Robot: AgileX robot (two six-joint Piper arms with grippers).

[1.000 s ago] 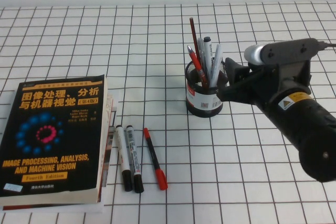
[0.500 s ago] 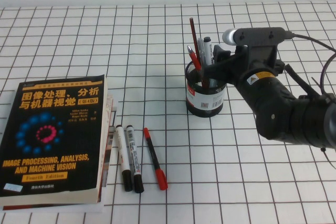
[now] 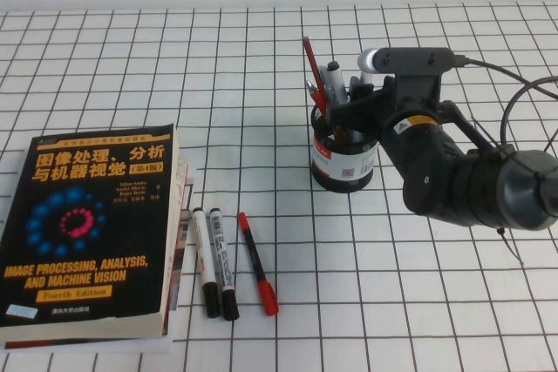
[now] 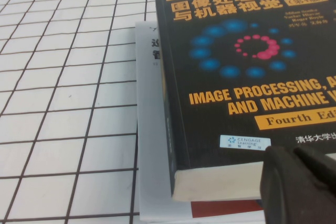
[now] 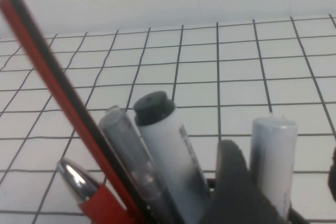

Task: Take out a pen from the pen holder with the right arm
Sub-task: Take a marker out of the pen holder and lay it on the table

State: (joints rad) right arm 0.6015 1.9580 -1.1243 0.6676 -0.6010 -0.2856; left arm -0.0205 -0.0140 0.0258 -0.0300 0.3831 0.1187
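Observation:
The black mesh pen holder [image 3: 342,163] stands right of the table's middle and holds a red-and-black pencil [image 3: 312,71], a red pen [image 3: 317,98], a black-capped marker [image 3: 334,76] and a pale grey pen [image 5: 273,156]. My right gripper [image 3: 353,98] is at the holder's top, reaching in from the right. In the right wrist view the right gripper [image 5: 283,182] is open, its two fingers either side of the grey pen, with a gap on one side. My left gripper [image 4: 295,156] hovers shut in front of the book's near edge; the high view does not show it.
A thick black book [image 3: 87,224] lies on other books at the left. Two black-capped markers [image 3: 216,260] and a red pen [image 3: 258,264] lie on the gridded table between the book and the holder. The right arm's cable [image 3: 523,93] loops at the right.
My right gripper has swung left from beside the holder into the pens at its top. The pencil and other pens have tipped slightly left. The left arm has not moved.

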